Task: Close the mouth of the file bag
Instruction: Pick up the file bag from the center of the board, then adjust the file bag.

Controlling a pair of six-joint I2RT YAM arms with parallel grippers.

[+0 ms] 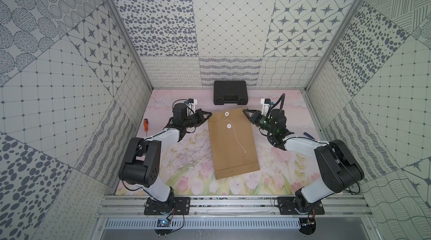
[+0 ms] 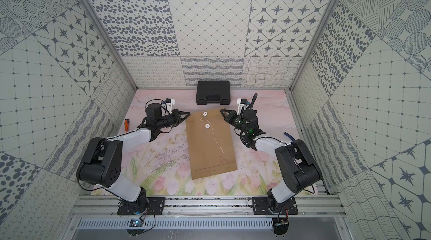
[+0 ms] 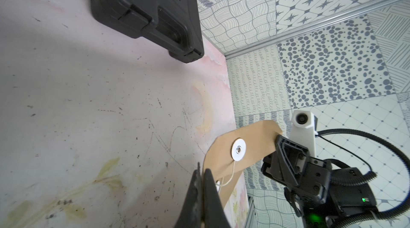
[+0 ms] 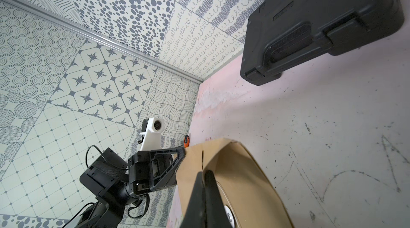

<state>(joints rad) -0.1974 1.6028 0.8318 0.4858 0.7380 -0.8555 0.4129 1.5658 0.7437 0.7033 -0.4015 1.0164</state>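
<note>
The brown file bag [image 1: 233, 150] is mid-table, its mouth held up at the far end. The mouth's flap [image 3: 255, 140] is raised off the table and carries a white button [image 1: 226, 113]. A second button [image 1: 229, 126] sits on the body, and a thin white string [image 1: 238, 140] trails toward the front. My left gripper [image 1: 210, 114] [image 3: 202, 170] is shut on the flap's left corner. My right gripper [image 1: 243, 111] [image 4: 204, 172] is shut on the right corner, with paper [image 4: 244, 171] curving on both sides of its fingers.
A black plastic case [image 1: 229, 93] stands just beyond the mouth against the back wall. An orange-handled screwdriver [image 1: 145, 124] lies at the left wall. A blue-handled tool [image 1: 309, 135] lies at the right. Patterned walls close in three sides.
</note>
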